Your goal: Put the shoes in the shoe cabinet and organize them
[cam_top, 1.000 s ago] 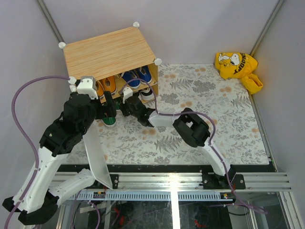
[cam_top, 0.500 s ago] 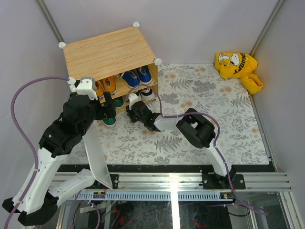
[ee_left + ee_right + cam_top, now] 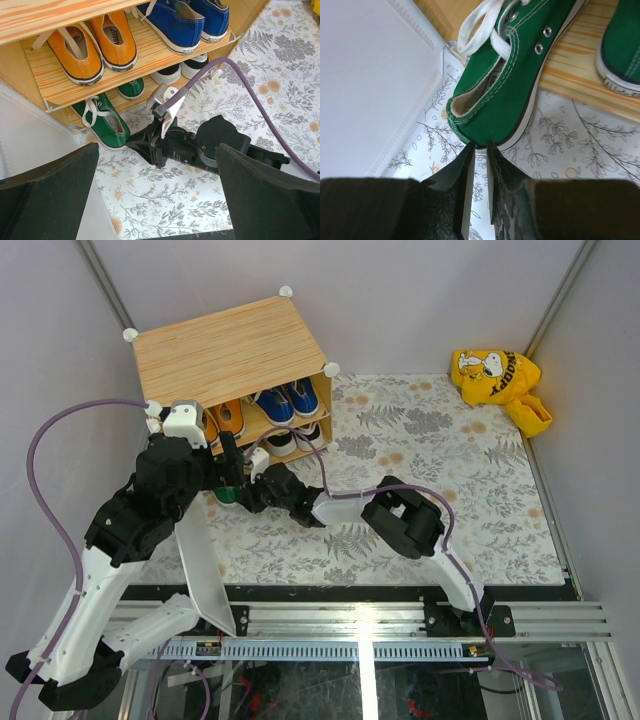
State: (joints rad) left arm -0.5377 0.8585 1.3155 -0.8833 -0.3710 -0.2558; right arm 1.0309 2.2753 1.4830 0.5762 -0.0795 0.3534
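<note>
The right gripper, jaws almost together, should nudge the green shoe heel straight into the shoe cabinet; the left gripper stands spread

2 arms — white links, black joints, purple cables

Wood-topped shoe cabinet at tabletop's far left, front open. On upper shelf: orange pair beside blue pair, heels outward. Below: green shoe and white-soled pair. Second green shoe angled, heel out over tabletop, laces loose.
</note>
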